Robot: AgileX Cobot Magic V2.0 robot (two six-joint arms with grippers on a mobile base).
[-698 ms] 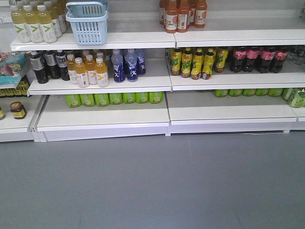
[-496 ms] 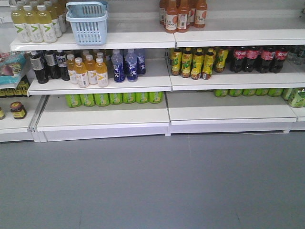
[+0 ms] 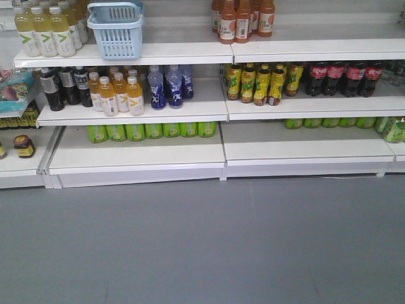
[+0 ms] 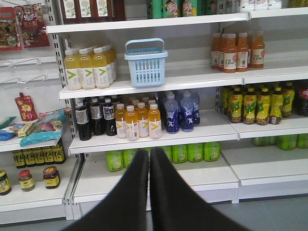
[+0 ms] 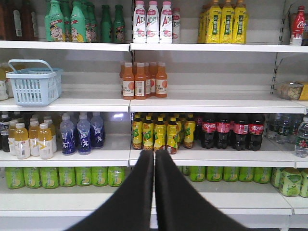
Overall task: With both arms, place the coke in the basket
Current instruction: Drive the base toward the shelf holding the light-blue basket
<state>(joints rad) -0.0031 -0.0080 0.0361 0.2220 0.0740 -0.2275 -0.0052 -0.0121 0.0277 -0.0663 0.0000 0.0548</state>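
The light blue basket [image 3: 118,28] stands upright on the second shelf from the top at the left, also seen in the left wrist view as basket [image 4: 146,62] and in the right wrist view as basket [image 5: 33,83]. Dark coke bottles [image 3: 345,77] with red labels line the middle shelf at the right, seen too as coke bottles [image 5: 232,130]. My left gripper [image 4: 148,153] is shut with nothing in it, well back from the shelves. My right gripper [image 5: 154,153] is shut and empty too. Neither arm shows in the front view.
The white shelf unit [image 3: 136,111] holds orange juice bottles [image 3: 118,94], blue bottles [image 3: 167,85], yellow-labelled tea bottles [image 3: 261,82], green cans [image 3: 152,130] and orange-brown bottles [image 3: 241,19]. Jars [image 3: 24,145] sit low at the left. Grey floor [image 3: 202,247] lies before the shelves.
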